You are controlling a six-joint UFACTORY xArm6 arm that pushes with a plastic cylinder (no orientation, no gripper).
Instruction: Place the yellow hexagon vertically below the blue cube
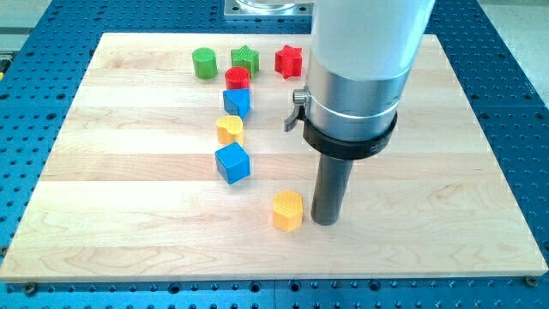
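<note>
Yellow hexagon (288, 210) just left of my tip (325, 221), below-right of blue cube (232, 162).

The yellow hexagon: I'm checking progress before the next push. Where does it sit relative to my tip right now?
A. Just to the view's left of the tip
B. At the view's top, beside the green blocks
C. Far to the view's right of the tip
A: the yellow hexagon sits just to the view's left of my tip, lower and to the right of the blue cube.
</note>
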